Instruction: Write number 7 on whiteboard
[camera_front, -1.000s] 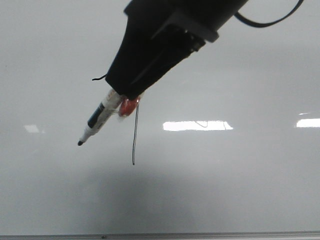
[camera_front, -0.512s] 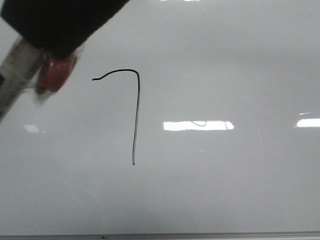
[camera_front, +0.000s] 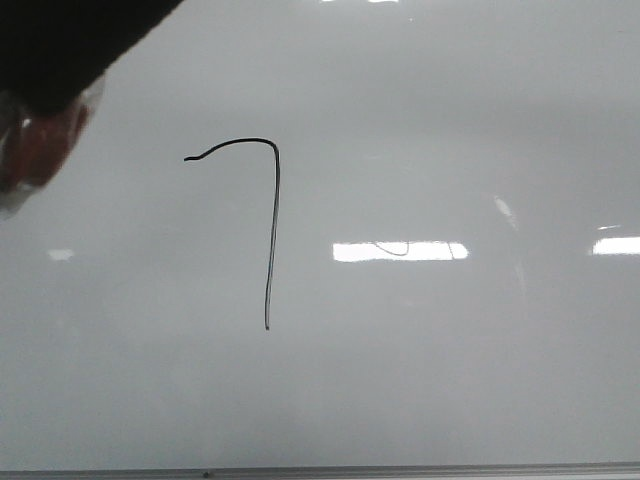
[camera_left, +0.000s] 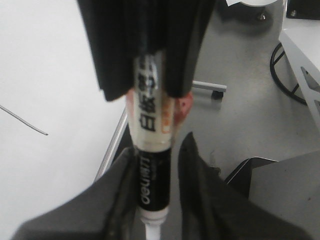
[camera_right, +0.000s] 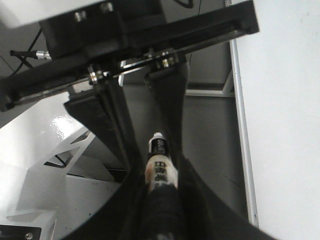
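Near the whiteboard's (camera_front: 450, 120) middle, left of centre, the number 7 (camera_front: 272, 230) looks complete. At the far-left corner the right gripper clamps a marker (camera_left: 151, 165); the left gripper is closing on it too.

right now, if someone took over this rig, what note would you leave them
Left gripper: closing on a black-and-cream whiteboard marker, out of the front view, away from the writing.
Right gripper: appears shut on the same marker, beside the board's edge and partly seen at the upper left of the front view.
Large glossy grey-white whiteboard: carries a thin black hand-drawn number 7, with a wavy top stroke, a rounded corner and a long downstroke.
Done: the 7 looks complete.
Left: probably only finishing the marker's handover to the left gripper; no more strokes seem needed.
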